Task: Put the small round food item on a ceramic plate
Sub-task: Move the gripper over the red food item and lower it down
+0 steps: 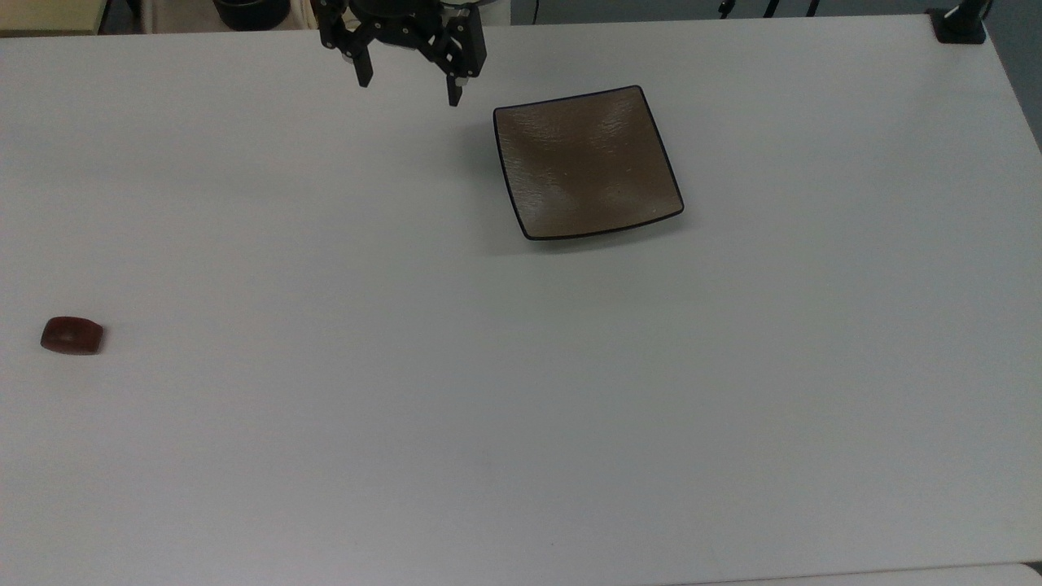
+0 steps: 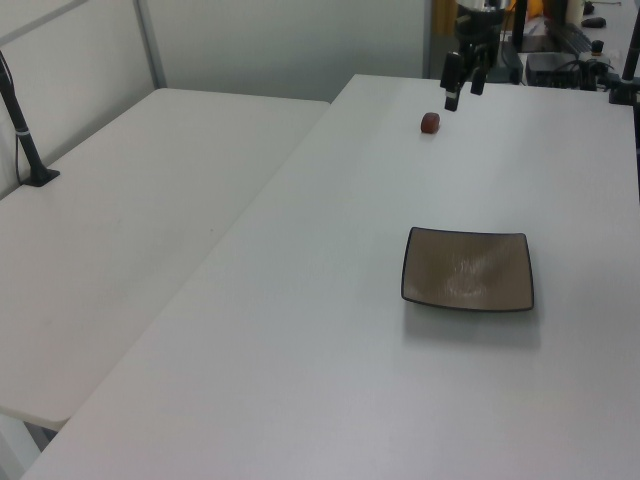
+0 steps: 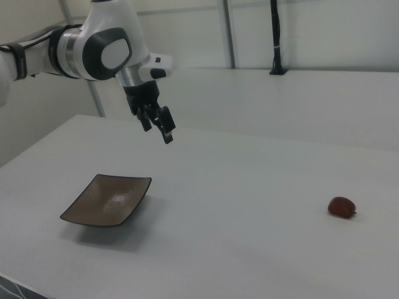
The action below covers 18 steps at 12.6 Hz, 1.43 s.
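The small round food item (image 1: 72,335), a dark red-brown lump, lies alone on the white table near the top view's left edge; I also see it in the left view (image 2: 430,122) and the right view (image 3: 341,207). The square brown ceramic plate (image 1: 588,161) with its black rim sits empty further along the table (image 2: 468,269) (image 3: 107,199). My gripper (image 1: 409,88) hangs open above the table, just off the plate's upper-left corner in the top view and far from the food item. Nothing is between its fingers (image 2: 463,92) (image 3: 159,129).
A black clamp mount (image 1: 961,24) sits at the table's far corner on the top view's right. A second white table (image 2: 120,230) adjoins on the left view's left, with a black post (image 2: 25,140) on it. Wide bare tabletop lies between plate and food item.
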Available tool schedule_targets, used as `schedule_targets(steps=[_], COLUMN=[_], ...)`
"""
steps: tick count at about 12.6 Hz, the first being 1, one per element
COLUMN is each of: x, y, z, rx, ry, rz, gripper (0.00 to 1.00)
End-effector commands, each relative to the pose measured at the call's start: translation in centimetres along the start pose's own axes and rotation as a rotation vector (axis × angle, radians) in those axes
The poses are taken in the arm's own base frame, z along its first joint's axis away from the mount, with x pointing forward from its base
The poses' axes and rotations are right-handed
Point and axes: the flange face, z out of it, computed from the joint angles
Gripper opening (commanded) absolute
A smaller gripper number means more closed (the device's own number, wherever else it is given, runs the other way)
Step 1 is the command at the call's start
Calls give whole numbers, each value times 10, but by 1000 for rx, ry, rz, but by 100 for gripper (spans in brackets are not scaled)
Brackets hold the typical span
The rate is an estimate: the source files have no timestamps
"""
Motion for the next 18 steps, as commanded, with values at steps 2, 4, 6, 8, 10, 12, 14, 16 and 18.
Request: schedule_targets(steps=[2,4,6,8,10,12,14,16,18], x=[23,42,64,87,109,140,166,181,196], y=[32,55,84,126,159,192,224,256,267], z=[9,23,39,60,79,107,134,158,191], rx=[23,43,30,29,-6,-37,-46,-70,-102], ry=[97,152,245,290,307,316,333,378,403], rz=[350,550,682,807,843,873,909,956,952], gripper=[100,100,100,100,100,100,100,100,100])
